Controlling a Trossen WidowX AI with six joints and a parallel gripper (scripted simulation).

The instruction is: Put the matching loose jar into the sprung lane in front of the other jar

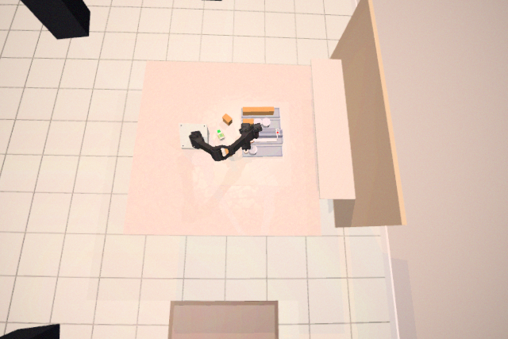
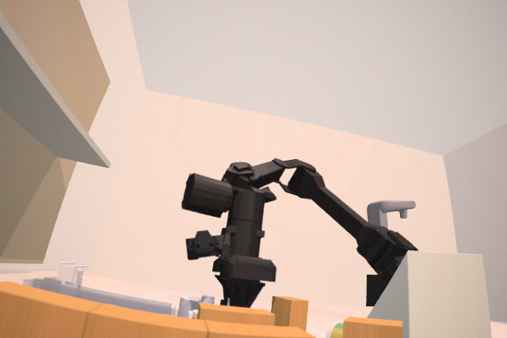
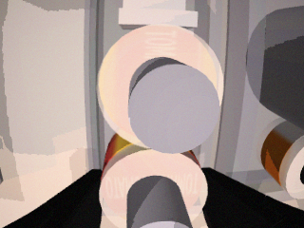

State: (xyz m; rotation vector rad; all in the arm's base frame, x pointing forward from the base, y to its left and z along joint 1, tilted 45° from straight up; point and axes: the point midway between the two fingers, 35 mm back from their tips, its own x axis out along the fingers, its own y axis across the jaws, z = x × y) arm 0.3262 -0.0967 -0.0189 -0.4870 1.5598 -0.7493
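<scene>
The gripper (image 3: 153,172) (image 2: 238,304) points down over the front of the rack, shut on a jar. The held jar (image 3: 110,186) has a pale shoulder lettered TOMATO, a grey cap and red and yellow on its side. It stands about upright, in line with the sprung lane; its base and height above the lane floor are hidden. The old jar (image 3: 113,90), also pale with lettering and a grey cap, is in the lane behind it. Their outlines meet in the wrist view; contact cannot be told. The white pusher plate (image 3: 158,18) is right behind the old jar. The front stop is not visible.
Pale-topped jars (image 1: 266,122) (image 1: 252,149) stand in lanes on both sides. A dark round object (image 3: 280,66) and a small orange-brown jar (image 3: 275,154) are to the right in the wrist view. A green-capped jar (image 1: 221,134) and an orange block (image 1: 227,119) lie before the rack.
</scene>
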